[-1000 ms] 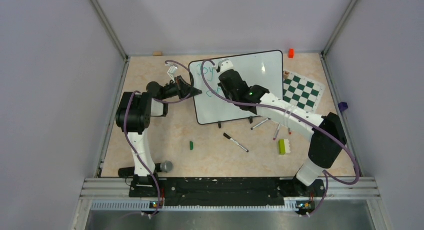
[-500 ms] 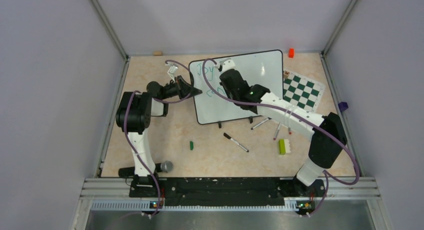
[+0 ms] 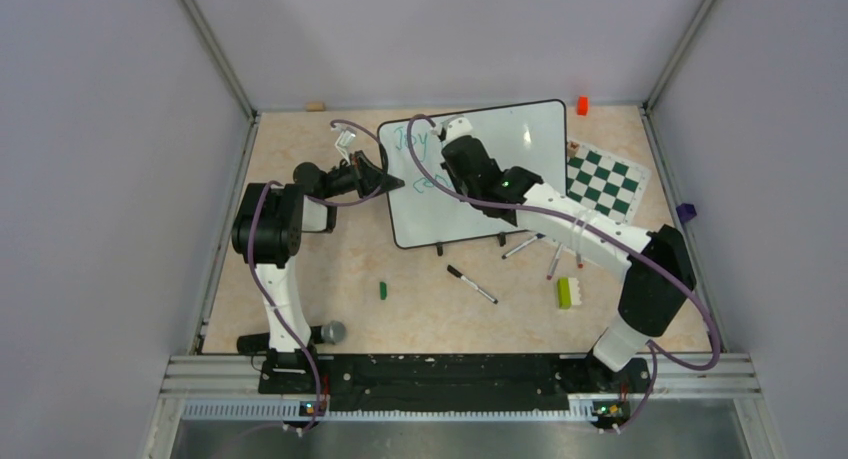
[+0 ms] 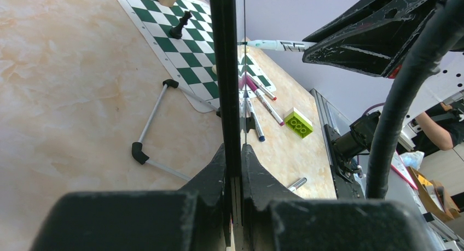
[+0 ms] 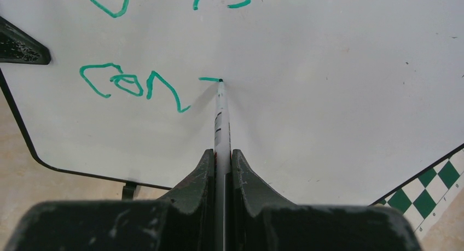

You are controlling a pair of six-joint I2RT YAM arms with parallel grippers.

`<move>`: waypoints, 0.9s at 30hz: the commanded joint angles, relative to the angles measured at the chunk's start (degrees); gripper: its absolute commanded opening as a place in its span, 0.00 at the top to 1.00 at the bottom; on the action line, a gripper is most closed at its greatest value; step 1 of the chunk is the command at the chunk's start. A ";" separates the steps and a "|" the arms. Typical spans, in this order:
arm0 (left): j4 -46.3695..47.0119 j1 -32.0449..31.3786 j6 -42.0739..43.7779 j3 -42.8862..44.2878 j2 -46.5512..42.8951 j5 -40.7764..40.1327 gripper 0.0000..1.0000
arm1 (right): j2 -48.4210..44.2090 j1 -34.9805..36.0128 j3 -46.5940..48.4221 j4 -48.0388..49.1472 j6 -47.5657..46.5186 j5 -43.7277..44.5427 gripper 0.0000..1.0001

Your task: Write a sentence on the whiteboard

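Grey walls (image 3: 120,179) enclose my beige tabletop (image 3: 330,259). The whiteboard (image 3: 520,144) sits back-centre. My left tool (image 4: 233,152) clamps its left edge. My right tool (image 5: 221,158) grips a marker (image 5: 221,114), its tip touching the board beside the unfinished sentence (image 5: 131,86).

Bright even light, soft shadows, near fingers blurred

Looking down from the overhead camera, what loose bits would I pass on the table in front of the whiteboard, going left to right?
Grey round-headed object → small green block → black marker → lime-green brick.
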 commanded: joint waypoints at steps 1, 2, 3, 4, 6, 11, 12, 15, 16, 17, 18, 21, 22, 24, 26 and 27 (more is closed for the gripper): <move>5.71 -2.11 6.73 -0.78 1.29 11.11 1.00 | -2.40 -1.00 3.77 0.59 0.61 -1.00 1.00; 5.73 -2.11 6.74 -0.78 1.29 11.07 1.00 | -2.19 -1.05 3.99 0.59 0.58 -0.94 1.00; 5.74 -2.11 6.74 -0.84 1.24 11.10 1.00 | -1.93 -1.06 4.26 0.60 0.59 -0.95 1.00; 5.72 -2.11 6.67 -0.87 1.28 11.11 1.00 | -1.58 -1.00 4.64 0.59 0.54 -0.94 1.00; 5.71 -2.11 6.73 -0.87 1.29 11.09 1.00 | -1.20 -1.04 5.15 0.64 0.42 -1.01 1.00; 5.70 -2.11 6.66 -0.78 1.32 11.08 1.00 | -0.20 -1.00 5.93 0.67 0.11 -0.94 1.00; 5.74 -2.11 6.65 -0.78 1.36 11.11 1.00 | 0.02 -1.12 6.05 0.73 0.12 -0.97 1.00; 5.73 -2.11 6.65 -0.78 1.37 11.12 1.00 | 0.71 -1.17 6.13 0.79 0.10 -1.23 1.00; 5.72 -2.10 6.65 -0.78 1.37 11.10 1.00 | 0.97 -1.22 6.06 0.83 0.20 -1.28 1.00; 5.68 -2.10 6.65 -0.78 1.37 11.10 1.00 | 1.20 -1.23 5.98 0.84 0.27 -1.26 1.00; 5.74 -2.11 6.65 -0.78 1.36 11.13 1.00 | 1.35 -1.26 5.90 0.86 0.28 -1.35 1.00; 5.74 -2.11 6.65 -0.74 1.40 11.10 1.00 | 1.84 -1.28 5.47 0.87 0.41 -1.36 1.00; 5.70 -2.11 6.65 -0.74 1.38 11.09 1.00 | 1.78 -1.38 5.34 0.86 0.51 -1.41 1.00; 5.70 -2.11 6.65 -0.73 1.37 11.13 1.00 | 1.64 -1.40 4.91 0.89 0.54 -1.52 1.00; 5.71 -2.11 6.65 -0.74 1.40 11.20 1.00 | 1.13 -1.37 4.32 0.88 0.90 -1.76 1.00; 5.74 -2.11 6.64 -0.70 1.42 11.20 1.00 | 0.84 -1.41 3.67 0.89 1.06 -1.91 1.00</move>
